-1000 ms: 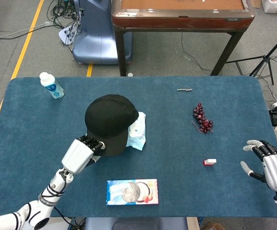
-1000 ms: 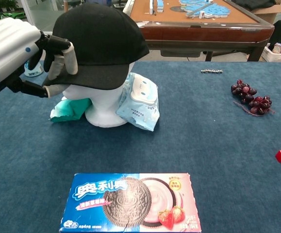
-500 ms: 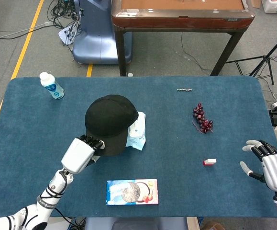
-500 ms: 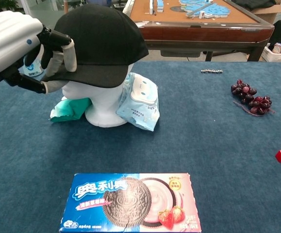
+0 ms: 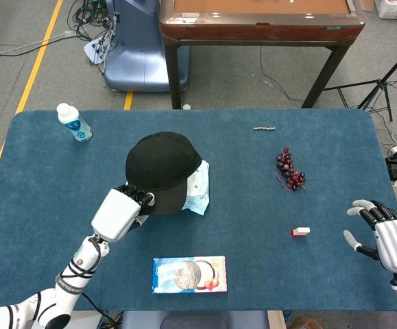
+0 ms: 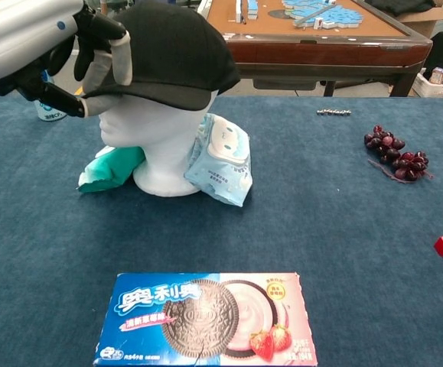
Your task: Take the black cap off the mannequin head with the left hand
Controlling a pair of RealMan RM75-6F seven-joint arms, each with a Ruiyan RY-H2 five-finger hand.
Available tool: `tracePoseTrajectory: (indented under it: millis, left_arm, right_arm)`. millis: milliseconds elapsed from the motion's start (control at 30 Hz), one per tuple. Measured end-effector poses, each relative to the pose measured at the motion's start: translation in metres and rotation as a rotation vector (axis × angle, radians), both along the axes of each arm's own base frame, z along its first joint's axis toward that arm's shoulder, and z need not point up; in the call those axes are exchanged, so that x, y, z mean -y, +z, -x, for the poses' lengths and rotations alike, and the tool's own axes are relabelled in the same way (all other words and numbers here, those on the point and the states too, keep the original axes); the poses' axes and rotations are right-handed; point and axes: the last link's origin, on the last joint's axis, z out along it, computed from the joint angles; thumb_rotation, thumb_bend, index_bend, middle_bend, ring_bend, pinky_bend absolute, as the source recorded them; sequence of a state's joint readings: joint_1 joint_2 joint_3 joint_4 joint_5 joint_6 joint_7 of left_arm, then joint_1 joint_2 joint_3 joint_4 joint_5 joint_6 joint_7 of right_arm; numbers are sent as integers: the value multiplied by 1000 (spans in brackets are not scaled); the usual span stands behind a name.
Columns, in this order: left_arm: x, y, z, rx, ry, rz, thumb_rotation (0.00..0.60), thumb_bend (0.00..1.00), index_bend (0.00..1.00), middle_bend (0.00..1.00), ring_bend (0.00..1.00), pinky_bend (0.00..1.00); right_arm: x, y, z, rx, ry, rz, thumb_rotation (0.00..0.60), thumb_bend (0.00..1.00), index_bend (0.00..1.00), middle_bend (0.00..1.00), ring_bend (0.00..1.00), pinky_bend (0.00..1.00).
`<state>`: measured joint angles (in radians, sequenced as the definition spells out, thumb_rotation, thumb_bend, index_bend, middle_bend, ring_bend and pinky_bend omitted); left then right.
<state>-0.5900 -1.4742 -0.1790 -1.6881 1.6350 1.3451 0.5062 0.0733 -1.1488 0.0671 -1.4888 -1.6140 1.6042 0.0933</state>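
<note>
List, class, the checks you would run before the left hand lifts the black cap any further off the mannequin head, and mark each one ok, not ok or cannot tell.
1. Left hand grips the brim of the black cap: ok.
2. Cap fully clear of the mannequin head: not ok, its back still sits on the crown.
3. Mannequin head upright on the table: ok.
4. Wipes pack leaning on the head's base could shift: cannot tell.
5. Right hand out of the way: ok, open at the table's far right edge.
6. Firmness of the grip: cannot tell.
</note>
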Motion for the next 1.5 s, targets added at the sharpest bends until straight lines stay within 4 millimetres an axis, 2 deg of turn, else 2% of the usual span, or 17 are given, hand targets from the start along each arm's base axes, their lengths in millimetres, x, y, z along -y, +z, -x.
tracePoseTrajectory:
  millis: [867, 1500]
  left_arm:
    - [1, 14, -32, 7, -54, -46, 600, 697, 665, 702, 608, 690]
    - [-12, 20, -48, -15, 90, 9, 600, 697, 665, 701, 608, 690]
  right_arm:
    - [2, -2, 1, -3, -11, -8, 600, 267, 415, 326, 276, 411]
    - [4, -3, 2, -4, -15, -13, 600, 268, 415, 326, 276, 411]
